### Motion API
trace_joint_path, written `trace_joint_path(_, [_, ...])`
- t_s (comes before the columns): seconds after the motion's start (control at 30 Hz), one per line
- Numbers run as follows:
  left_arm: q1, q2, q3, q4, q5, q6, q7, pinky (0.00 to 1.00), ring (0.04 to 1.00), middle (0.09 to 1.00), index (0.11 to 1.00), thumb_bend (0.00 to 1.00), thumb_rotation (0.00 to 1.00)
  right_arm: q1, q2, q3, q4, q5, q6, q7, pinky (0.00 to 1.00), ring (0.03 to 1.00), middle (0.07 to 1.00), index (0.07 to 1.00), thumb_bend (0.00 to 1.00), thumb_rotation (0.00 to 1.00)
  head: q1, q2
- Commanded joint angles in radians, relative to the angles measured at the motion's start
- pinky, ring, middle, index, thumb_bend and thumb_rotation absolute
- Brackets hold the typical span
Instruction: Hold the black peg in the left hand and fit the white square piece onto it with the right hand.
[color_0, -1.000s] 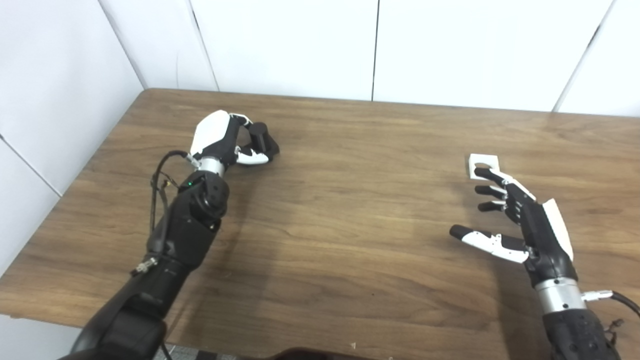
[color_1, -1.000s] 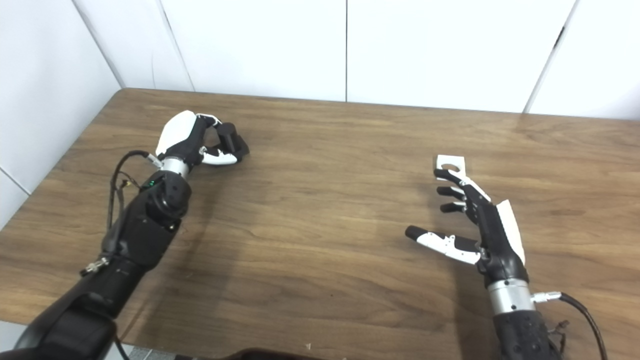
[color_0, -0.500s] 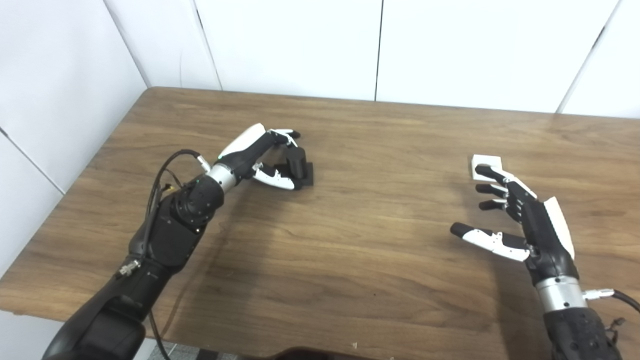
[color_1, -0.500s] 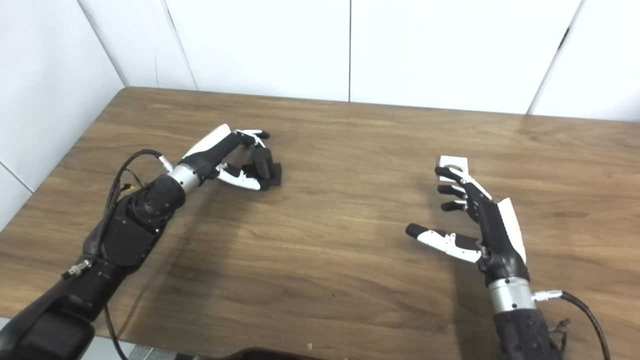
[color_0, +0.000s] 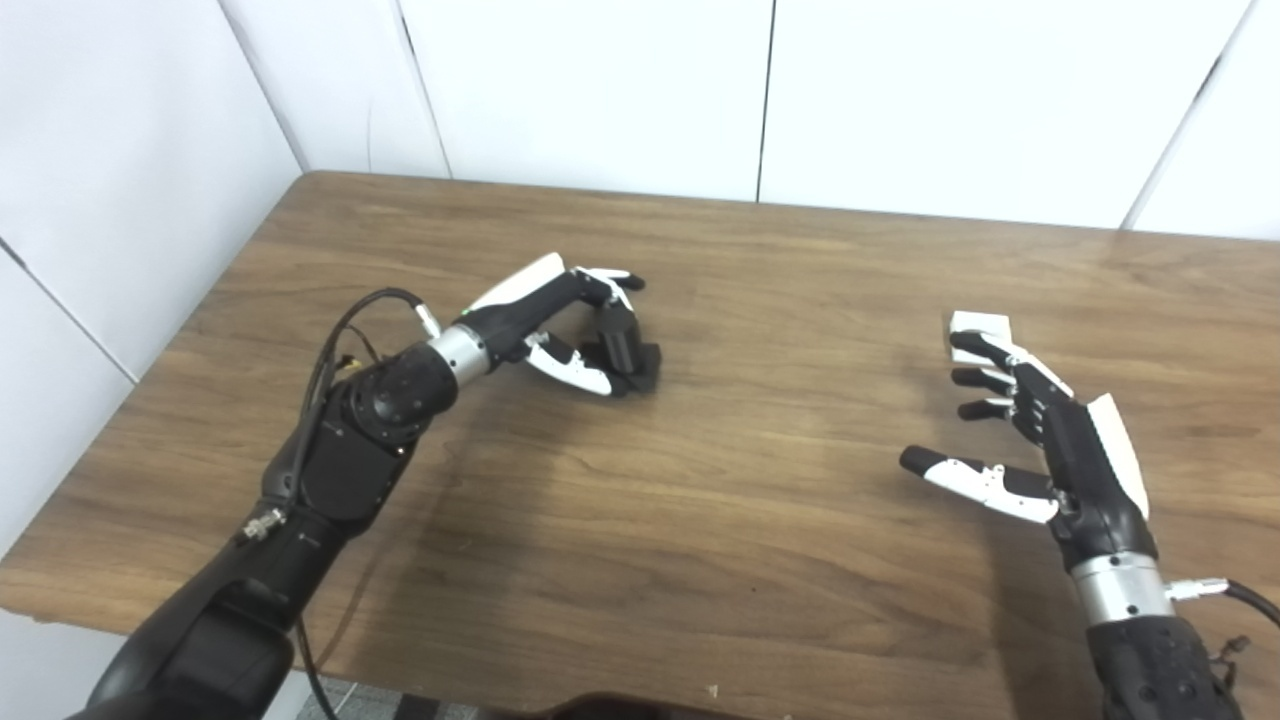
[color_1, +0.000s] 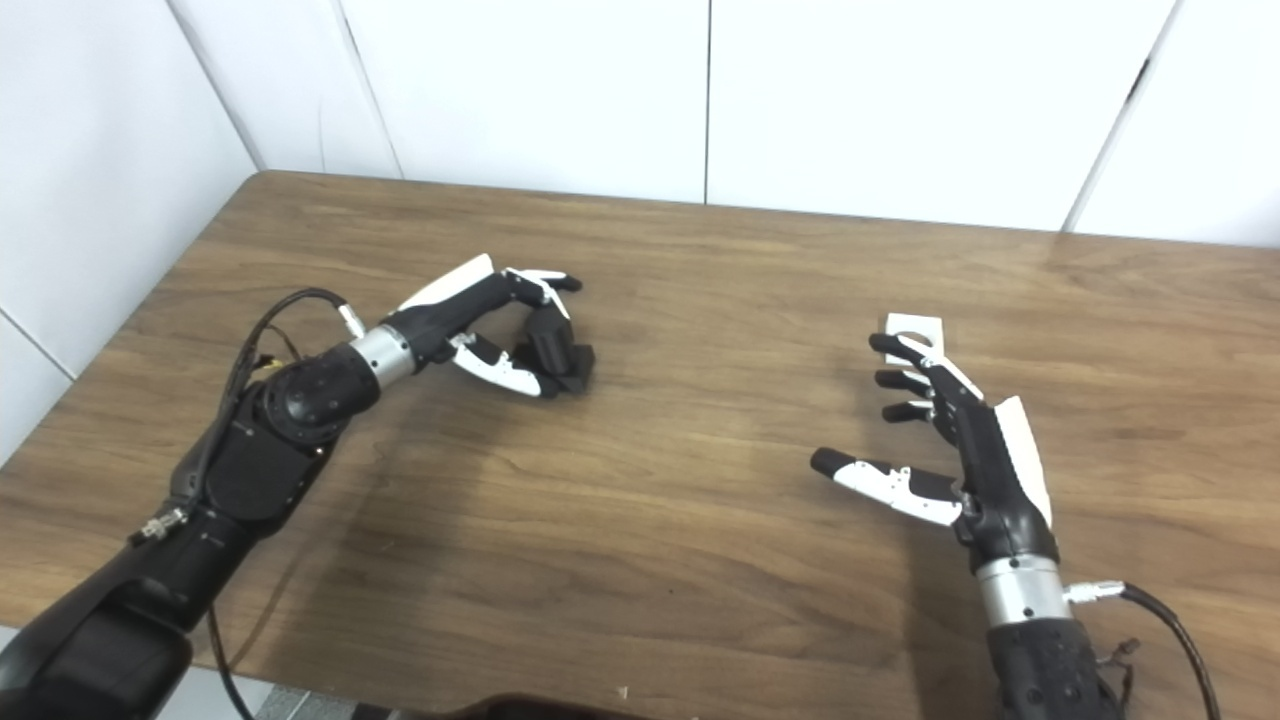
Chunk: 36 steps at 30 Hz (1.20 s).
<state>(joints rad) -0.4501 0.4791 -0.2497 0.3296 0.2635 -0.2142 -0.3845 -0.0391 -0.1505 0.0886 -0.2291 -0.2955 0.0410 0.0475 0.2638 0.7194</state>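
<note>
A: So where's the black peg (color_0: 625, 345) right now?

B: It's in the left hand (color_0: 560, 320), out around 10 o'clock on the wooden surface (color_0: 700, 520). The fingers (color_0: 615, 280) curl over the top and the thumb sits at its near side, so it's gripped. The peg's base looks like it's on or just above the wood, can't tell which.

A: And the white square piece (color_0: 980, 328)?

B: It's lying flat at about 2 o'clock, hole facing up. The right hand (color_0: 1040, 430) sits just on the near side of it, holding nothing, fingers (color_0: 975, 348) spread wide with the top fingertip overlapping the piece's near edge. Can't say if it's actually touching.

A: The two hands close?

B: Nope, well apart.
</note>
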Motion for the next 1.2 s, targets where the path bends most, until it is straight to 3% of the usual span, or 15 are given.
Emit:
trace_joint_path(0.0, [-0.035,-0.009,-0.020,-0.039,-0.017,-0.010,-0.047,0.87,0.946,0.914,0.492,0.52,0.07,-0.024,0.001,-0.010,-0.043,0.002,-0.012,-0.007,0.65,0.779,0.859,0.800,0.78,0.31,-0.001,0.003])
trace_joint_path(0.23, [-0.044,-0.016,-0.062,-0.078,0.006,-0.019,-0.097,0.87,0.936,0.912,0.492,0.52,0.07,-0.024,0.006,-0.017,-0.057,0.010,-0.006,-0.006,0.65,0.776,0.858,0.802,0.78,0.30,-0.013,0.008])
trace_joint_path(0.53, [-0.020,-0.059,-0.095,-0.102,0.038,-0.034,-0.089,0.86,0.937,0.907,0.491,0.52,0.07,-0.028,0.003,-0.021,-0.064,0.010,-0.019,-0.009,0.63,0.767,0.856,0.802,0.76,0.29,-0.027,0.017])
trace_joint_path(0.8, [0.021,-0.108,-0.122,-0.070,0.118,-0.092,-0.009,0.84,0.938,0.908,0.491,0.52,0.07,-0.034,0.002,-0.028,-0.072,0.013,-0.012,-0.005,0.63,0.757,0.850,0.801,0.77,0.30,-0.044,0.026])
trace_joint_path(1.17, [0.100,-0.181,-0.178,-0.059,0.212,-0.074,0.085,0.85,0.934,0.912,0.495,0.52,0.08,-0.042,-0.008,-0.030,-0.086,0.014,0.005,0.005,0.63,0.765,0.858,0.802,0.76,0.30,-0.057,0.036])
